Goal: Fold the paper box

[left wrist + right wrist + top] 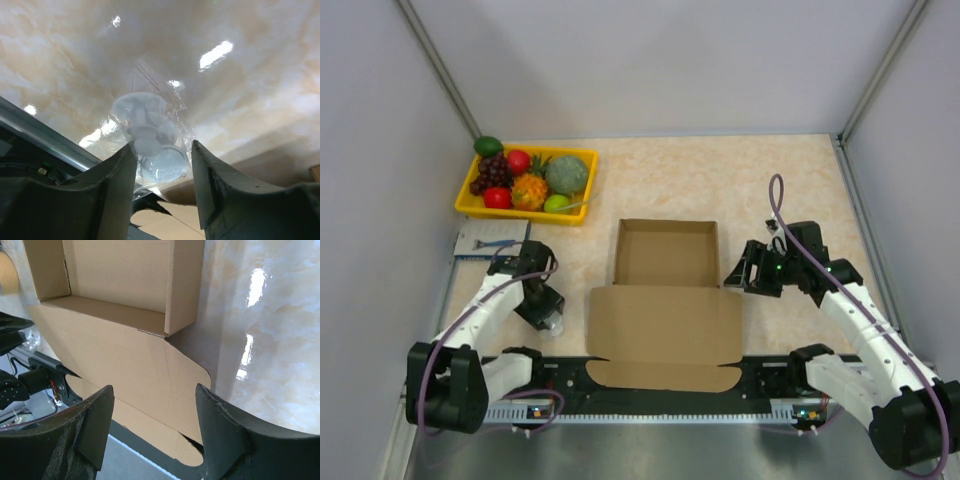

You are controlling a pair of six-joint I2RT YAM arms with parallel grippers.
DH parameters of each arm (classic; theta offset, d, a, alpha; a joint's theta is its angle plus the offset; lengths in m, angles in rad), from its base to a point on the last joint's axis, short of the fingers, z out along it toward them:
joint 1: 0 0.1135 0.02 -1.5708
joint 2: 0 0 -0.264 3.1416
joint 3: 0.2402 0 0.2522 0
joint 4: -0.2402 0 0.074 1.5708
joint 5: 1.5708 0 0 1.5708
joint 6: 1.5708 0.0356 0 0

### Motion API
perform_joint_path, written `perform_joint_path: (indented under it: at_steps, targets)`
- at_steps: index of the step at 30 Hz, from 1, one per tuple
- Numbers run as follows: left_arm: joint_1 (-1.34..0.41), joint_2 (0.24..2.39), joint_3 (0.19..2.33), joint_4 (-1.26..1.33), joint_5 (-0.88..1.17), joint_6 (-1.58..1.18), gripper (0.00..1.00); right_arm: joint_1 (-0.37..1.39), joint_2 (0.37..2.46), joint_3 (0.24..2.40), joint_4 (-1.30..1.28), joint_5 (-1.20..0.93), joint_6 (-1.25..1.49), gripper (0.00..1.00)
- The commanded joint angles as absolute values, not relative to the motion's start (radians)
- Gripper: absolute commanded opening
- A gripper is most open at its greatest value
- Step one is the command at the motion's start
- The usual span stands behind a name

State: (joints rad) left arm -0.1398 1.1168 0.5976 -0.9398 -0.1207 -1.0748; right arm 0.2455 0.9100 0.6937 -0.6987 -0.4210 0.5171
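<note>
The paper box (665,320) lies open, its right wall just beside the right gripper (732,277), whose jaws stand apart, empty.

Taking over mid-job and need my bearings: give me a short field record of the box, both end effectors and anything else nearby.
paper box: tray walls up, lid flap lying flat on the near side
left end effector: straddling a clear packet, grip uncertain
right end effector: open, empty, by the box's right side
yellow tray: far left, apart from the box
</note>
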Motion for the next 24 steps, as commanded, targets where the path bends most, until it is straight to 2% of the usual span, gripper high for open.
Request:
perform_joint_path:
  at_steps: [1, 6, 8, 15, 18, 19, 20, 23, 24]
  targets:
    - [-0.133, 1.048, 0.741, -1.041, -0.172, -1.062, 0.48, 0.238, 0.900, 0.695, -0.666, -0.425, 0.523, 0.66]
    - [-0.138, 1.028, 0.990, -1.067, -0.075, -0.948, 0.36, 0.238, 0.902, 0.689, -0.664, -0.413, 0.526, 0.66]
    - [-0.156, 1.060, 1.064, -1.080, -0.034, -0.928, 0.34, 0.238, 0.899, 0.690, -0.663, -0.410, 0.526, 0.66]
    - [-0.555, 1.353, 1.440, -1.019, -0.025, -0.959, 0.37, 0.236, 0.887, 0.673, -0.660, -0.391, 0.546, 0.66]
    - [-0.636, 1.498, 1.555, -0.959, -0.015, -0.959, 0.40, 0.236, 0.881, 0.661, -0.660, -0.391, 0.555, 0.66]
    - [-0.658, 1.622, 1.590, -0.937, -0.009, -0.971, 0.53, 0.236, 0.873, 0.654, -0.660, -0.384, 0.566, 0.66]
    - [-0.661, 1.649, 1.589, -0.887, -0.005, -0.963, 0.67, 0.236, 0.871, 0.650, -0.658, -0.379, 0.566, 0.66]
    - [-0.663, 1.745, 1.612, -0.829, 0.055, -0.950, 0.78, 0.238, 0.884, 0.632, -0.652, -0.362, 0.568, 0.66]
    - [-0.667, 1.765, 1.640, -0.810, 0.028, -0.945, 0.84, 0.238, 0.885, 0.621, -0.652, -0.356, 0.568, 0.66]
